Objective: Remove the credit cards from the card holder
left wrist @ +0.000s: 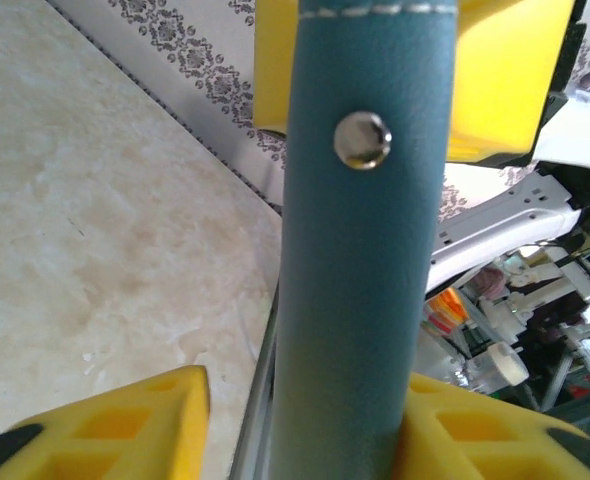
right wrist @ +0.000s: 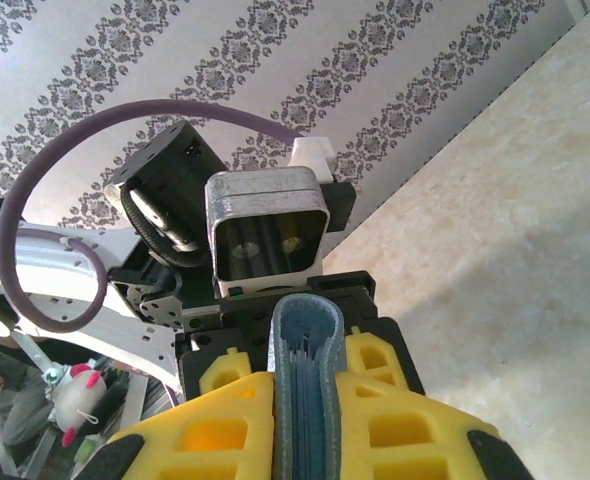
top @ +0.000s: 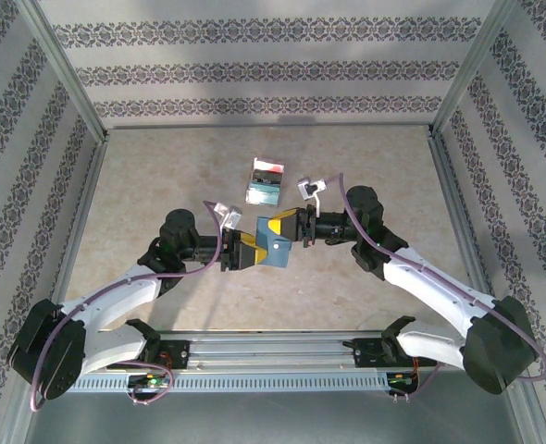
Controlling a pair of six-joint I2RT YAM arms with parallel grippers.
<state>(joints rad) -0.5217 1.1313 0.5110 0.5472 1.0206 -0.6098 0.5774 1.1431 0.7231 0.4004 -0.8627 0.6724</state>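
right jaws pinch the card holder (top: 275,244); left jaws straddle it loosely.

Top view: even, soft light, colours a little washed, faint shadows on the pale table (top: 162,185) at centre frame. Left wrist: card holder (left wrist: 360,300) very close and soft, small glint on its metal snap (left wrist: 362,139), clutter (left wrist: 515,330) at right edge blurred. Right wrist: bright, wallpaper (right wrist: 375,80) crisp, bottom of frame soft.

No text or label can be read.
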